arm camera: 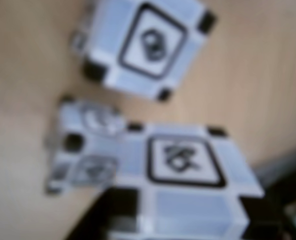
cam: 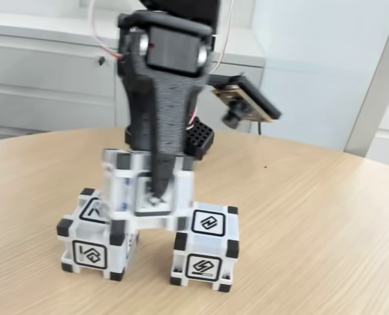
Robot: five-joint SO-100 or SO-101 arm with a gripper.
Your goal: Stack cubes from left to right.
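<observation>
In the fixed view, three white cubes with black corners are seen on a light wooden table point(cam: 326, 223). Two rest on the tabletop near the front: the left cube point(cam: 92, 239) and the right cube point(cam: 206, 248), set near each other with a gap between them. The third cube point(cam: 132, 190) is raised above them, over the gap and more toward the left cube; its lower edge appears to meet the tops of both, though blur leaves the contact uncertain. The black gripper point(cam: 158, 197) comes down from above, and one dark finger point(cam: 165, 154) is laid across the front face of the raised cube. The gripper appears clamped on that cube. A small camera module point(cam: 244, 100) is mounted on the right of the arm as seen in this view, and white cabinets point(cam: 50, 72) stand far behind the table.

The wrist view is blurred. The held cube point(arm camera: 188, 165) is seen close at the lower right, a second cube point(arm camera: 148, 45) lies farther off at the top, and part of another cube point(arm camera: 83, 145) shows at the left, partly under the held one.
</observation>
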